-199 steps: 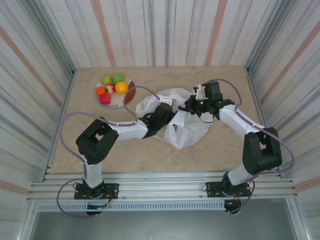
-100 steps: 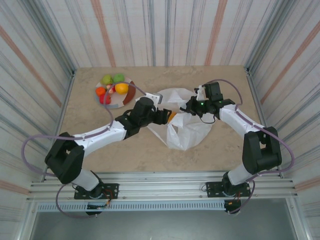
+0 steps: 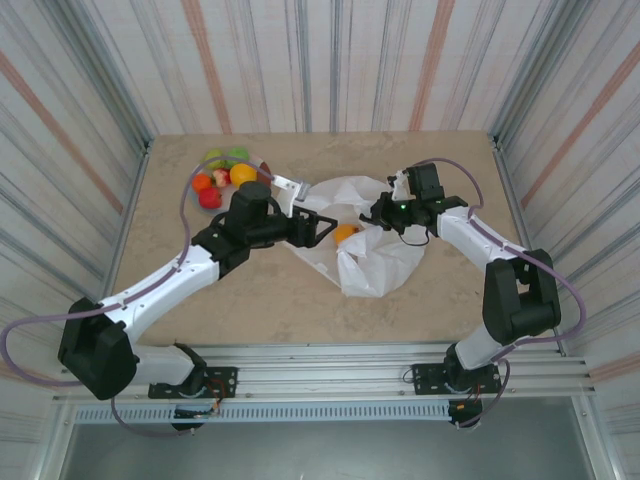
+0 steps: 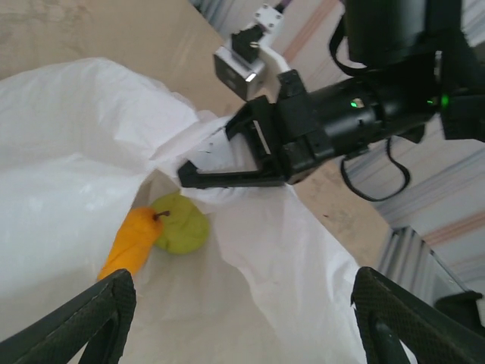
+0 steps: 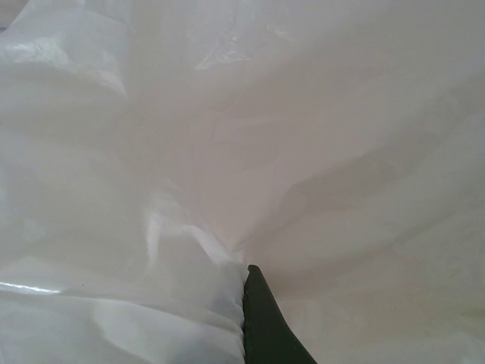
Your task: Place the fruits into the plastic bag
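While the right gripper (image 3: 378, 214) clamped the plastic bag (image 3: 385, 262) by its rim in the overhead view, the left gripper (image 3: 325, 226) hung spread and empty at the mouth, with the other fruits (image 3: 222, 178) well apart. From the left wrist, an orange fruit (image 4: 130, 244) and a green fruit (image 4: 184, 222) lay inside. From the right wrist, plastic pressed one finger (image 5: 261, 322). The left arm would do best to withdraw straight, clear of the rim.

1 plastic bag (image 3: 385, 255) w/ 2 fruits (image 4: 182, 231) inside — approx. 6 more on 1 plate (image 3: 222, 166).
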